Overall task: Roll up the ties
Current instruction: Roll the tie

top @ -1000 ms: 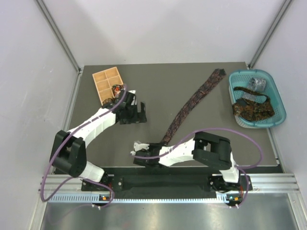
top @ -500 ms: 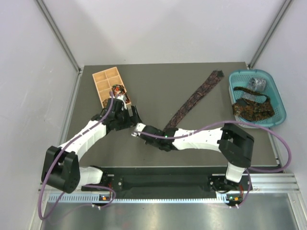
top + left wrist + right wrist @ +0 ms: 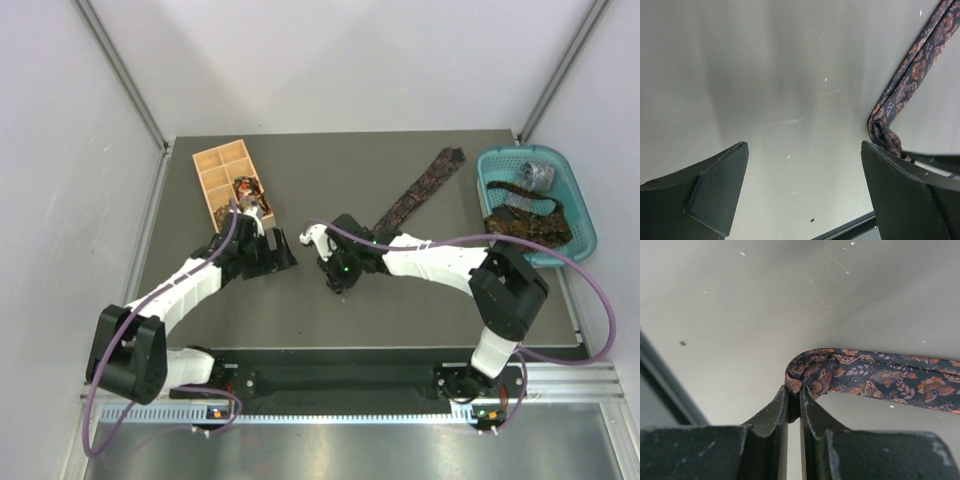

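The long tie is patterned with orange and pale paisley on dark navy. A silvery grey tie and a dark orange-speckled tie are seen in the teal basket. The box is coloured tan, the counter dark grey.

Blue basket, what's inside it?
A grey tie and a dark orange-speckled tie lie in the basket. Anything underneath them is covered, so I cannot tell.

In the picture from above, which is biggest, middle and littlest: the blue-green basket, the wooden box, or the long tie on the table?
1. Teal basket: biggest.
2. Wooden box: clearly smaller.
3. Long tie: covers least, being thin, though it stretches about as long as the basket and one end is hidden.
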You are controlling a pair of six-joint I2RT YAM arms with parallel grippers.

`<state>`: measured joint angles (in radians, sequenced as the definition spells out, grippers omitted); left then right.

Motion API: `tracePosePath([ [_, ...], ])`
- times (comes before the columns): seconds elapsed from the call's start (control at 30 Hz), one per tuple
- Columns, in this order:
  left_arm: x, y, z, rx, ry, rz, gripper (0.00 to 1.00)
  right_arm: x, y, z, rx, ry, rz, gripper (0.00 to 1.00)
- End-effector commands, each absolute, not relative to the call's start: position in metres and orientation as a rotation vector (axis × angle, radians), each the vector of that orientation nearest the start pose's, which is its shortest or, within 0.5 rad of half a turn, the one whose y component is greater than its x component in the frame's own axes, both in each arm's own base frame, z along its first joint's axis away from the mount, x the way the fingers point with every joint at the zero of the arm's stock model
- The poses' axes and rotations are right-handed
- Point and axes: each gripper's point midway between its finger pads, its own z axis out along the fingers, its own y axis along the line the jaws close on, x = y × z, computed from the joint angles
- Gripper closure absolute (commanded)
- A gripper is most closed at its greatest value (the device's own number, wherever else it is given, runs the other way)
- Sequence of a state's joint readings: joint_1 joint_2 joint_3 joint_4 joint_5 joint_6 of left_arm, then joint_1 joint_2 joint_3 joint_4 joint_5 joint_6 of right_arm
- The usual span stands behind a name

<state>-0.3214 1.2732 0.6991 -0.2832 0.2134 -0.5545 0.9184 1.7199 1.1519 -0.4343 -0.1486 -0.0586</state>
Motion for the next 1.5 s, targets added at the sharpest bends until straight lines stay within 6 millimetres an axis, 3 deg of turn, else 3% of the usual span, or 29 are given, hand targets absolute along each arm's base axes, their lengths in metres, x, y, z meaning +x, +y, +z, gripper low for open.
tracePosePath([
  [0.0, 0.285, -0.159, 0.094, -0.14, 2.41, -0.688, 0.02, 0.213, 0.352, 0.097, -1.258, 2.237, 0.822, 0.99],
  [0.27, 0.276, -0.177, 0.09, -0.033, 2.402, -0.644, 0.04, 0.224, 0.343, 0.092, -1.196, 2.306, 1.04, 0.99],
  [0.6, 0.269, -0.191, 0.094, 0.105, 2.359, -0.53, 0.04, 0.241, 0.333, 0.082, -1.12, 2.357, 1.169, 1.0],
  [0.83, 0.26, -0.214, 0.098, 0.241, 2.33, -0.47, 0.05, 0.253, 0.324, 0.082, -1.05, 2.353, 1.34, 1.0],
  [1.2, 0.258, -0.232, 0.099, 0.316, 2.315, -0.446, 0.06, 0.274, 0.309, 0.055, -0.918, 2.462, 1.348, 0.99],
  [1.47, 0.255, -0.25, 0.095, 0.393, 2.318, -0.439, 0.05, 0.285, 0.305, 0.039, -0.891, 2.515, 1.255, 0.99],
])
